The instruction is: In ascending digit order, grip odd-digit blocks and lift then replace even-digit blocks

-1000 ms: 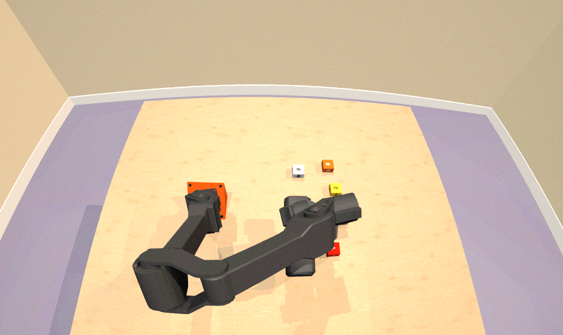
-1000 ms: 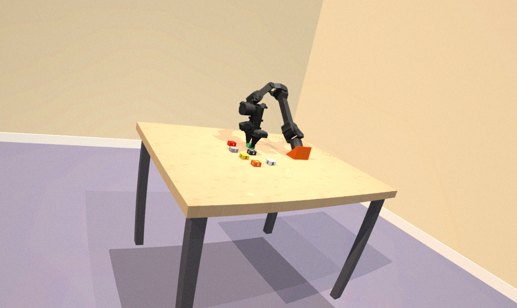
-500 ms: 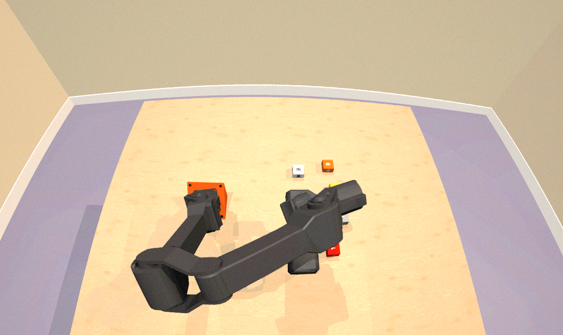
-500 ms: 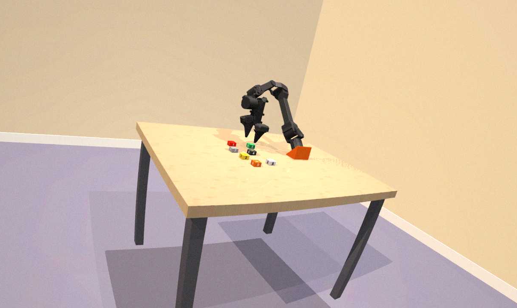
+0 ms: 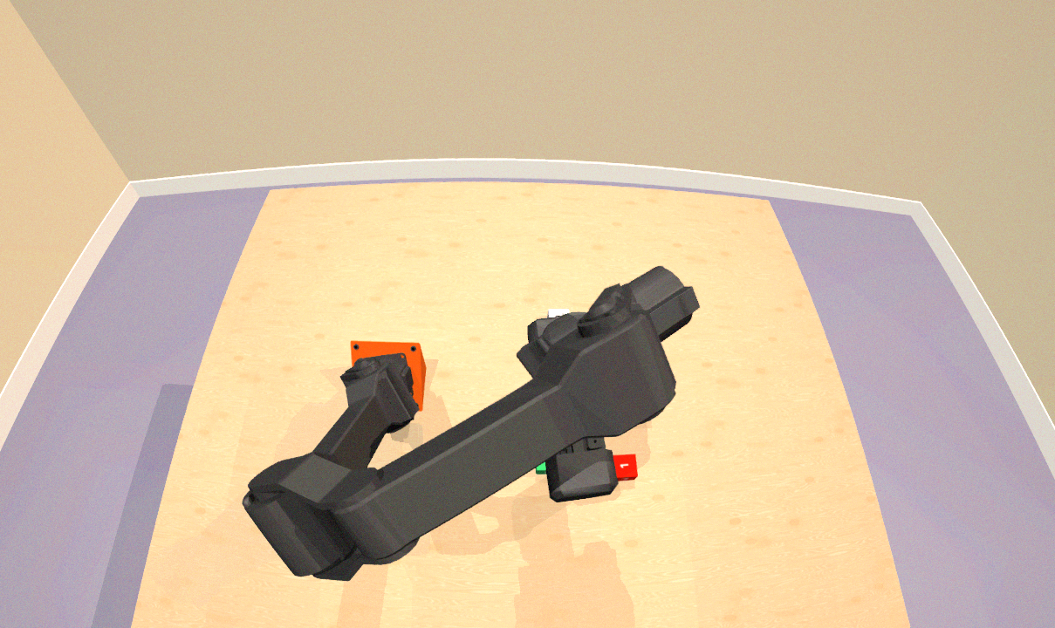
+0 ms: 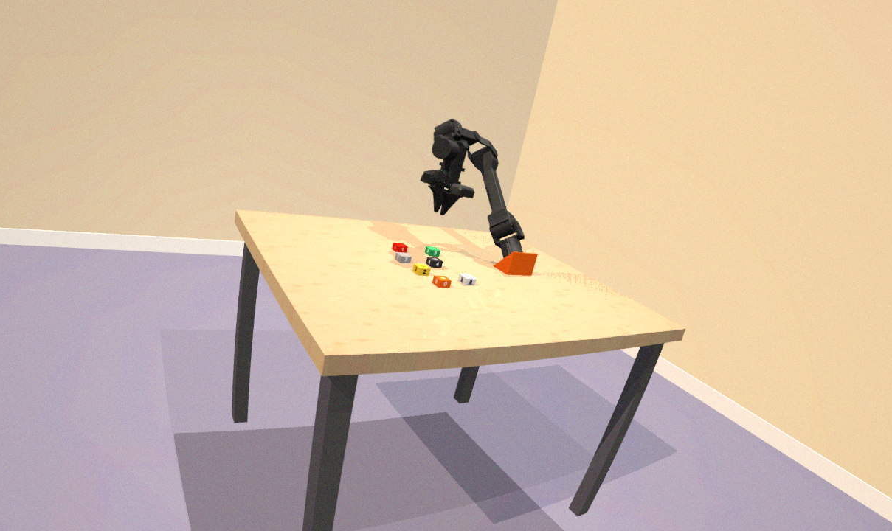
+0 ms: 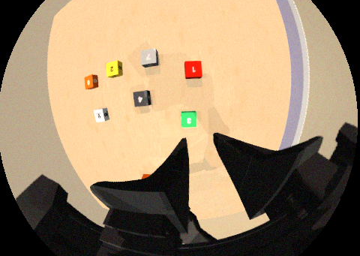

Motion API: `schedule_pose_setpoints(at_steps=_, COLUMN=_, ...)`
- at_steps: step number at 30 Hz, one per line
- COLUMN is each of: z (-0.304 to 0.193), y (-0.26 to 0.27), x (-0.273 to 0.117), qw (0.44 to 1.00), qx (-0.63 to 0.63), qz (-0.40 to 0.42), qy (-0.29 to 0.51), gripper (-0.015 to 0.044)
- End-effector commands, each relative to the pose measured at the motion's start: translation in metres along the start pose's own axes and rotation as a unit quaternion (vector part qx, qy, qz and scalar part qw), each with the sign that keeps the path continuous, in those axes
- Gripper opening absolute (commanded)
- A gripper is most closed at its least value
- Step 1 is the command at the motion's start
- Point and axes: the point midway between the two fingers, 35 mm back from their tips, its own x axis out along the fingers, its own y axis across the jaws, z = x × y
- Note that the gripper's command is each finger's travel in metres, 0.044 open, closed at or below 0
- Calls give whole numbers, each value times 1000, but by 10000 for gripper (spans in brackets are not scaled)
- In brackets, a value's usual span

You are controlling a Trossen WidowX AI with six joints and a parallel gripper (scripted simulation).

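As you look from left to right in the wrist view, the orange 0 block (image 6: pixel 441 282) (image 7: pixel 91 82), the white block (image 5: pixel 558 314) (image 6: pixel 467 279) (image 7: pixel 101 115), the yellow 2 block (image 6: pixel 421 269) (image 7: pixel 114 68), the black 4 block (image 6: pixel 434 262) (image 7: pixel 142 98), the gray 7 block (image 6: pixel 403 258) (image 7: pixel 149 58), the green 3 block (image 5: pixel 541 468) (image 6: pixel 432 251) (image 7: pixel 188 119) and the red 1 block (image 5: pixel 626 467) (image 6: pixel 400 247) (image 7: pixel 193 69) all sit on the table (image 5: pixel 406 257) (image 6: pixel 382 316) (image 7: pixel 232 34). The gripper (image 5: pixel 581 471) (image 6: pixel 442 212) (image 7: pixel 200 139) is up high, a bit open and holding nothing. I think 3 is done and 4 is next, so it should open wider, go down around 4, pinch it, lift it a tiny bit, put it back and let go, without bumping 7.
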Motion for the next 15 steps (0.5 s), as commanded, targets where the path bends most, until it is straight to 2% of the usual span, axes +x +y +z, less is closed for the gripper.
schedule_pose_setpoints(at_steps=1, z=-1, y=1, x=-2, qw=1000, qx=0, qz=0, qy=4, gripper=120)
schedule_pose_setpoints(at_steps=6, z=5, y=8, x=-2, qw=1000, qx=4, qz=0, qy=3, gripper=120)
schedule_pose_setpoints(at_steps=15, z=52, y=92, x=2, qw=998, qx=50, qz=-5, qy=28, gripper=120)
